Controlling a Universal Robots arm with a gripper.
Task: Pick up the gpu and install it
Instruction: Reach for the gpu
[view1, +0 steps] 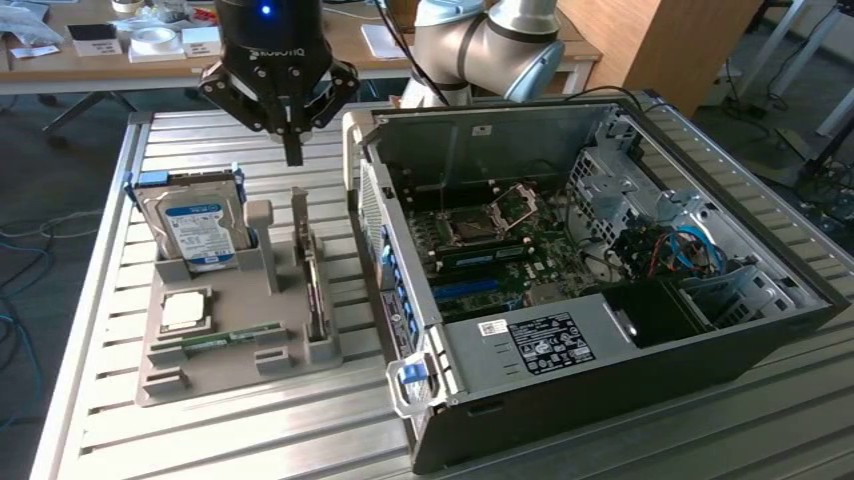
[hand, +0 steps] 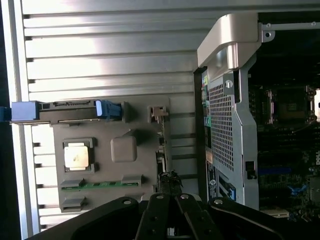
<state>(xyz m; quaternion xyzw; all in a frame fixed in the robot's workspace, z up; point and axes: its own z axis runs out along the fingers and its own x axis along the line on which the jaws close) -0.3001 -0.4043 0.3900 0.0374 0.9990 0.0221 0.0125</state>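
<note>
The gpu stands on its long edge in a slot of a grey holder tray, on the tray's side towards the exterior view's right, closest to the open computer case. Its pale bracket end is at the far end of the slot, and nothing is touching the card. The gripper hangs above the far end of the tray, clear of the card, roughly in line with the gpu's thin top edge. Its fingers are pressed together into one narrow tip pointing down, and they have hold of nothing. On the same tray, towards the exterior view's left, a blue-labelled hard drive stands upright at the far end, a square processor chip lies flat nearer the camera, and a narrow green RAM stick lies near it. The tray and the case sit side by side on a slatted metal table. The case lies with its side panel off, showing the motherboard inside.
</note>
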